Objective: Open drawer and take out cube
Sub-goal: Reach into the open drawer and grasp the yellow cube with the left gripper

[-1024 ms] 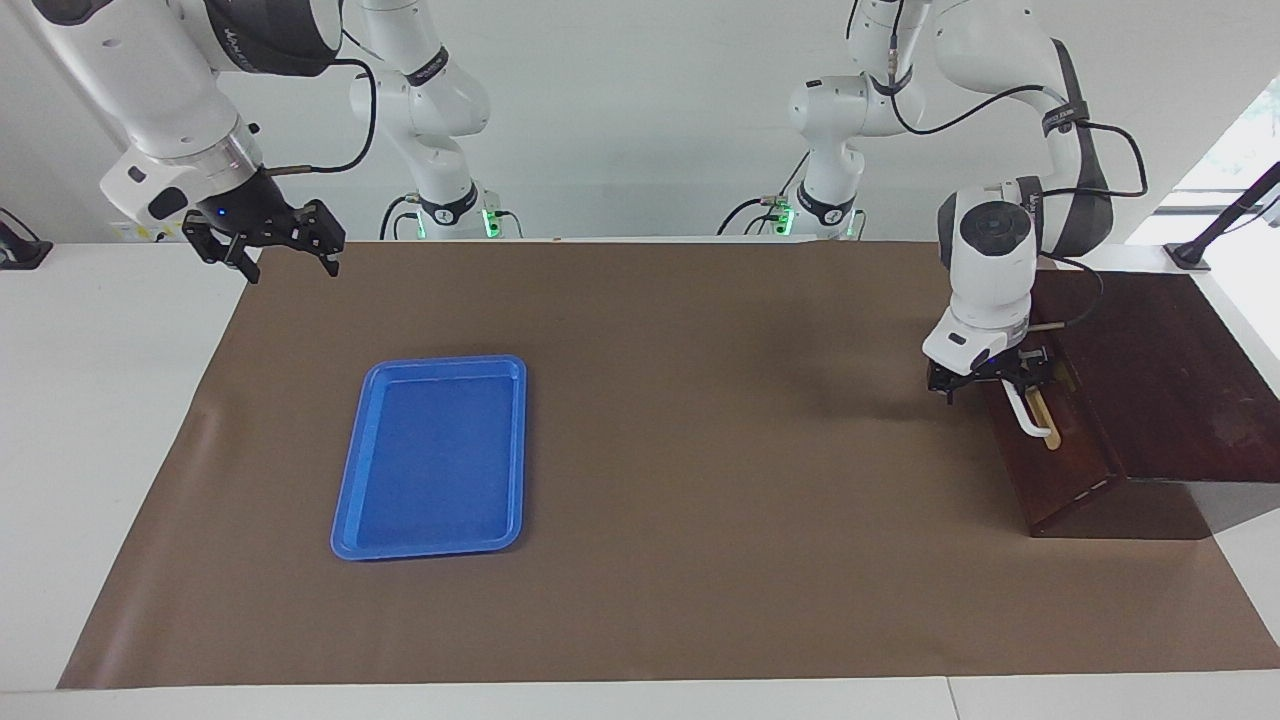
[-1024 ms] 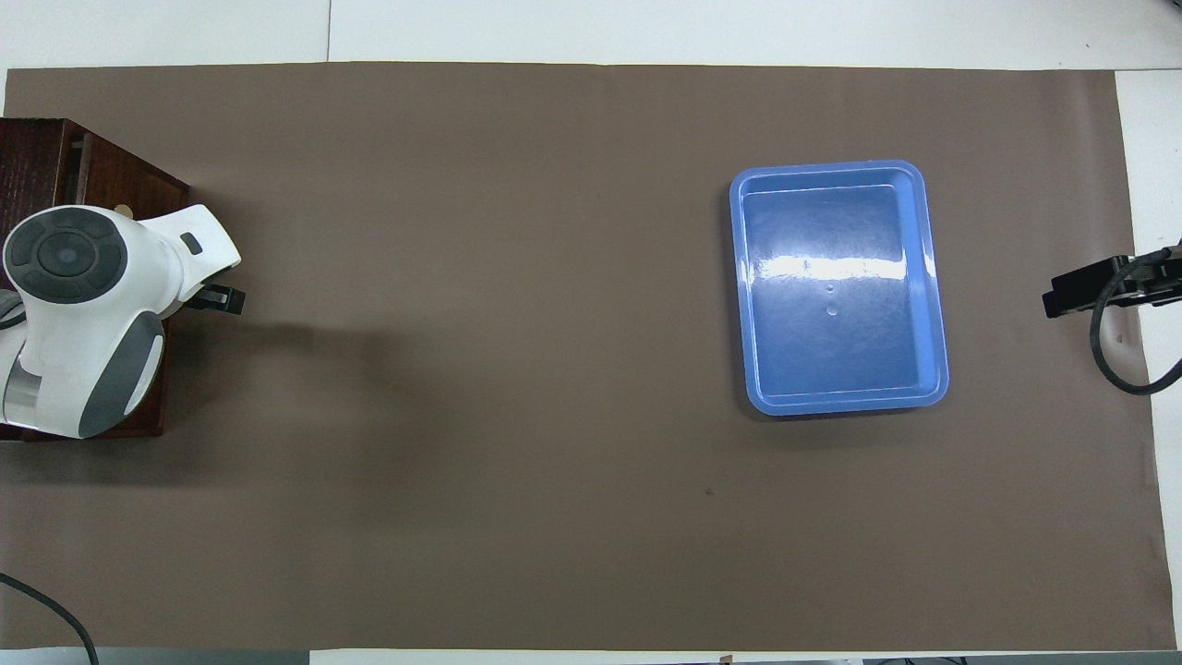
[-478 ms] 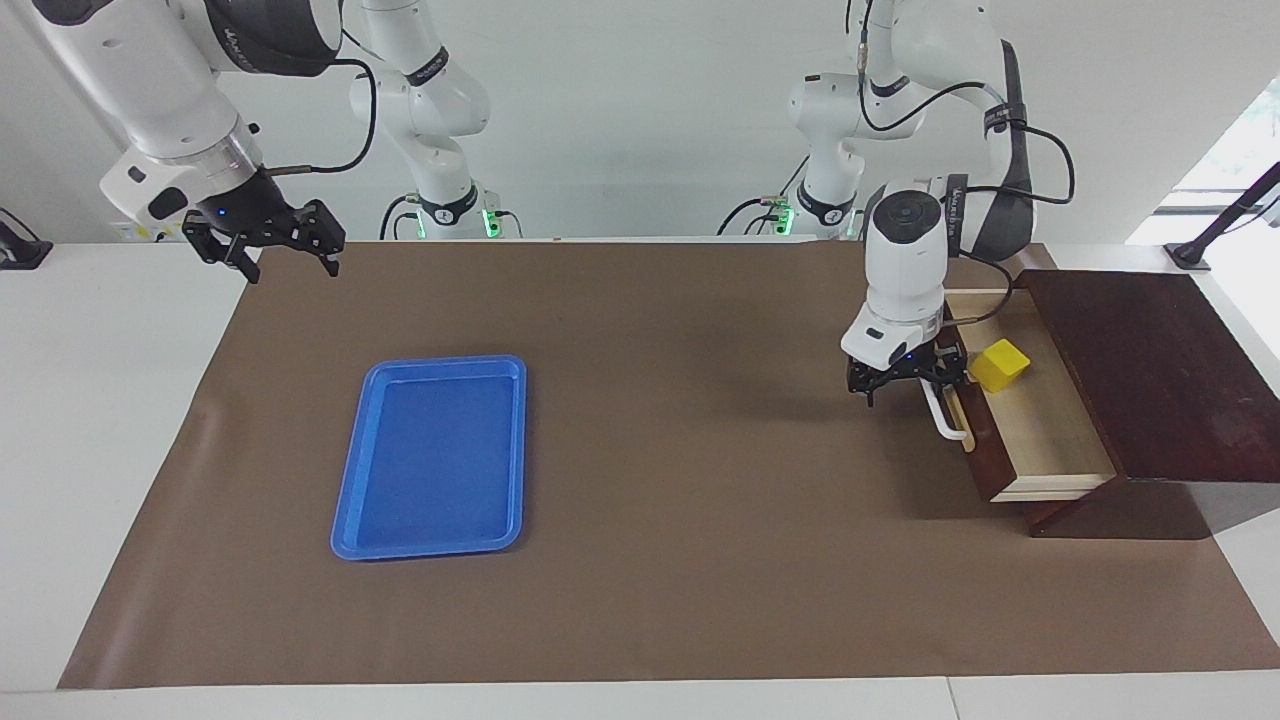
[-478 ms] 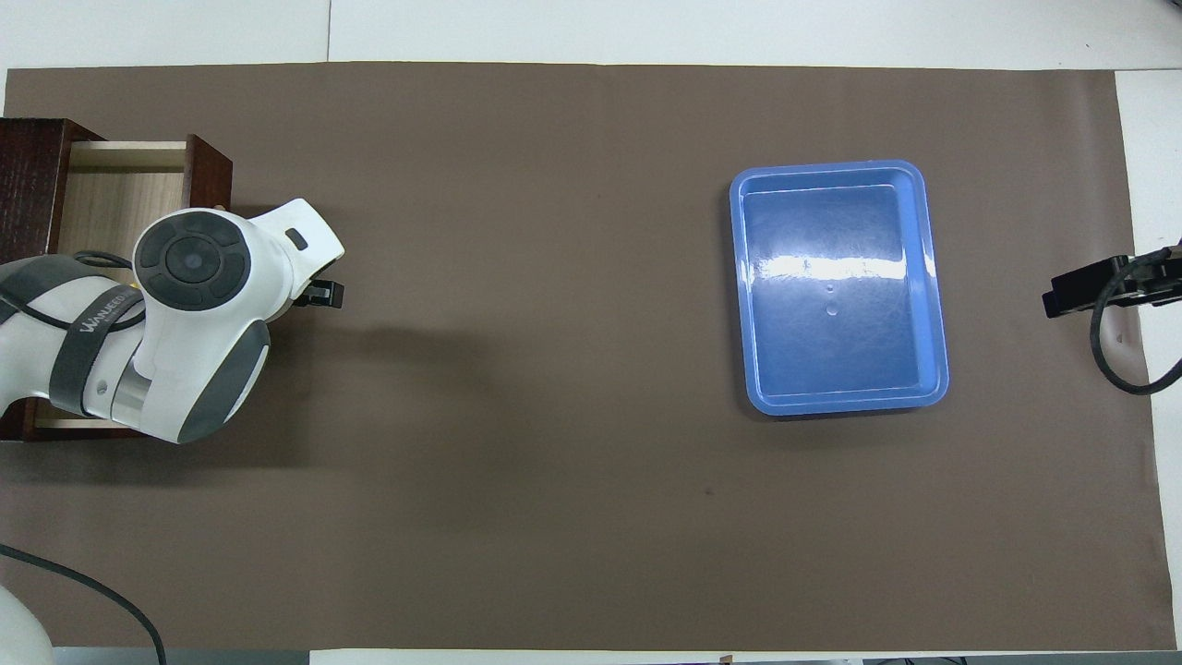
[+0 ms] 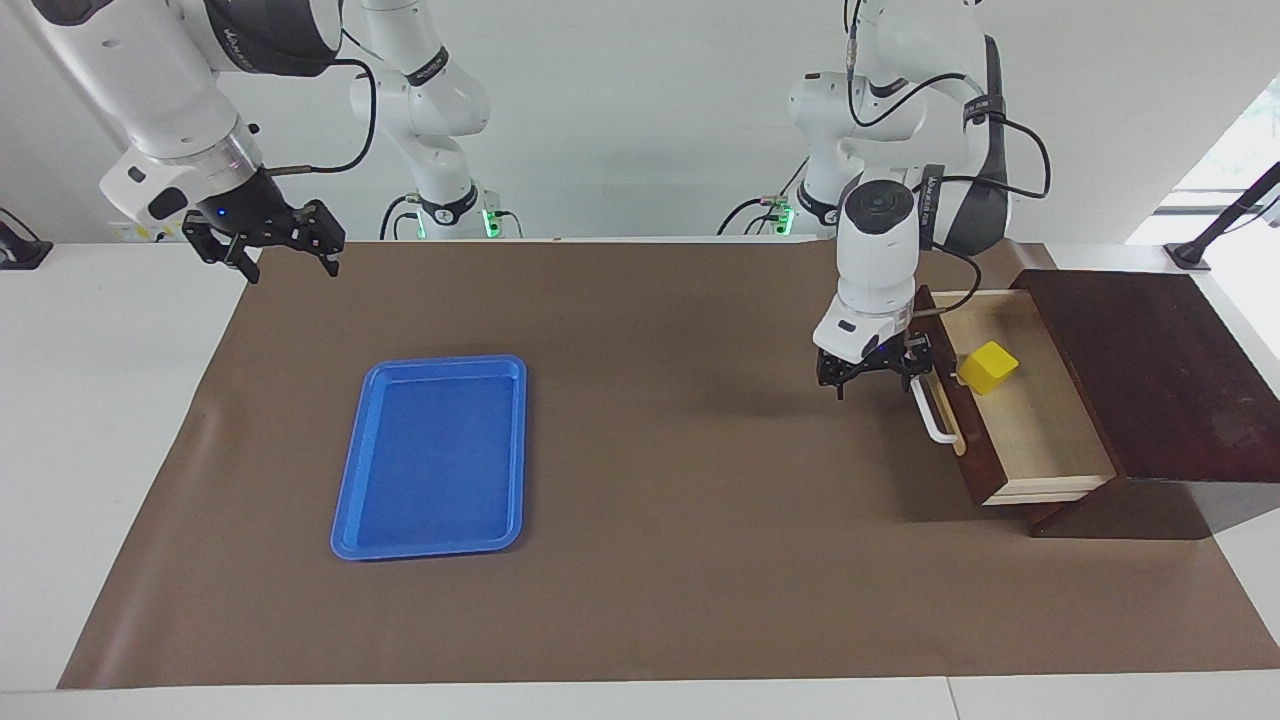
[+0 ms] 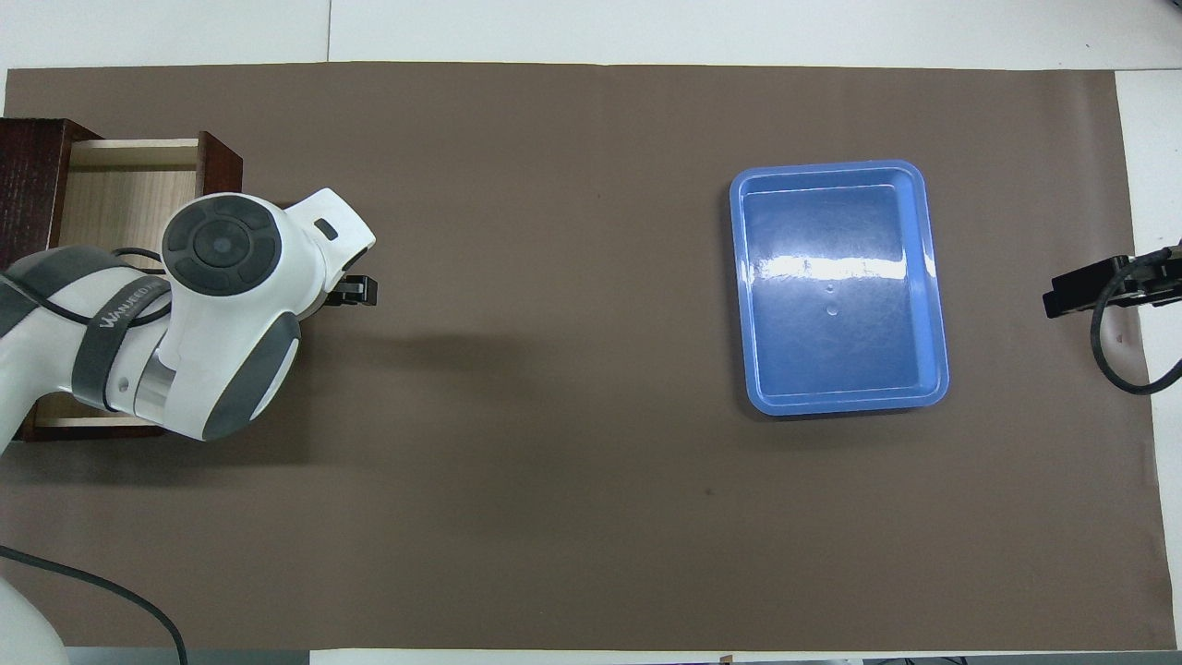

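The dark reddish-brown drawer point(image 5: 1040, 435) stands pulled out of its dark wood cabinet point(image 5: 1150, 370), and its pale interior shows. The yellow cube point(image 5: 988, 367) sits inside it, near the drawer front and toward the robots. The white bar handle point(image 5: 935, 415) is on the front. My left gripper point(image 5: 872, 385) is open and low over the mat, right beside the handle's end that is nearer to the robots. In the overhead view the left arm covers the cube and much of the drawer point(image 6: 129, 180). My right gripper point(image 5: 285, 262) is open and waits, raised over the mat's edge.
An empty flat blue tray point(image 5: 432, 455) lies on the brown mat toward the right arm's end, also in the overhead view point(image 6: 836, 286). The cabinet sits at the left arm's end of the table point(image 6: 28, 175).
The drawer has slid out of the cabinet with my left gripper at its handle, and the yellow cube has come into view. The gripper is now just beside the handle. The right arm has not moved.
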Controlling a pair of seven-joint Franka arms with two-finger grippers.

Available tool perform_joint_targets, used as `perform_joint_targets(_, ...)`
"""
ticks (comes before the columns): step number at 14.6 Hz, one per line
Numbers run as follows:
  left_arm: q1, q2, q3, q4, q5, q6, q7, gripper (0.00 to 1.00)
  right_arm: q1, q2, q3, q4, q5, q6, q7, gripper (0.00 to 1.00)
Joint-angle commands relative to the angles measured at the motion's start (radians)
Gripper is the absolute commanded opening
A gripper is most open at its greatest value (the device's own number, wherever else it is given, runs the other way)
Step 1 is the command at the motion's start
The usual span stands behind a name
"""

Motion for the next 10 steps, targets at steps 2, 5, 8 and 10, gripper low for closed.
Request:
perform_joint_targets(2, 0.104, 0.084, 0.016, 0.335, -0.152, -0.264, 0.004, 1.00, -0.019, -0.016, 0.014, -0.018, -0.011, 0.000, 0.012, 1.00)
perform_joint_targets(5, 0.233, 0.055, 0.016, 0.332, -0.157, -0.271, 0.013, 1.00, -0.019, -0.017, 0.014, -0.018, -0.011, -0.002, 0.012, 1.00)
perform_joint_targets(8, 0.306, 0.041, 0.017, 0.291, -0.155, -0.227, 0.022, 1.00, -0.019, -0.017, 0.014, -0.019, -0.010, -0.002, 0.009, 1.00)
perform_joint_targets(10, 0.331, 0.001, 0.017, 0.187, -0.157, -0.137, 0.020, 1.00, -0.019, -0.017, 0.014, -0.019, -0.010, -0.002, 0.006, 1.00)
